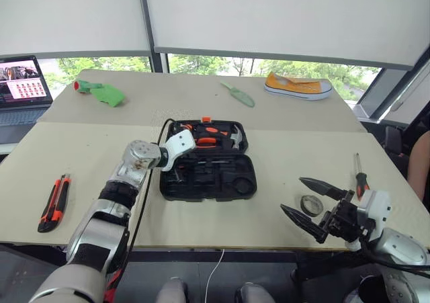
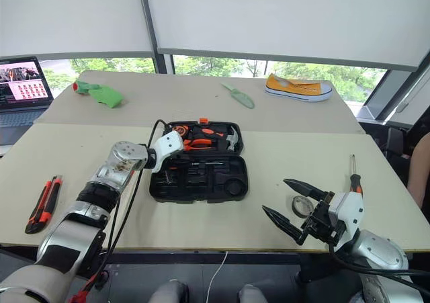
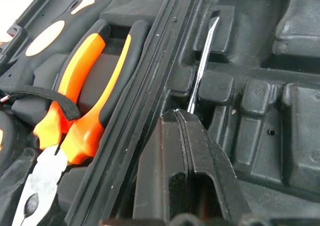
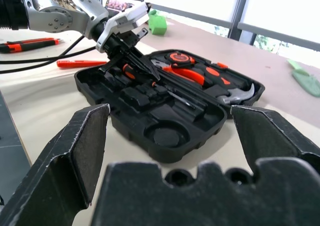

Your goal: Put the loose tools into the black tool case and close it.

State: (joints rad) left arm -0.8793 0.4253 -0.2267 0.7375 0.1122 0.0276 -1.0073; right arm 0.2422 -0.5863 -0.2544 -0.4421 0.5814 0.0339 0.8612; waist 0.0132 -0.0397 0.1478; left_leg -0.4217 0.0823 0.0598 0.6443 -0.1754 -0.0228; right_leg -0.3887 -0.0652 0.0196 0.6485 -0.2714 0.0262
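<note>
Our left end effector, pinching a screwdriver, seats it in the tool case; right end effector spread, waiting beside the case.

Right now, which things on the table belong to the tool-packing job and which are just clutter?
Job:
- black tool case, open
- screwdriver in the left pincer, over the case
- screwdriver
- tape roll
- utility knife
- slim orange screwdriver

Clutter:
- green trowel
- yellow sneaker
- laptop
- green object
</note>
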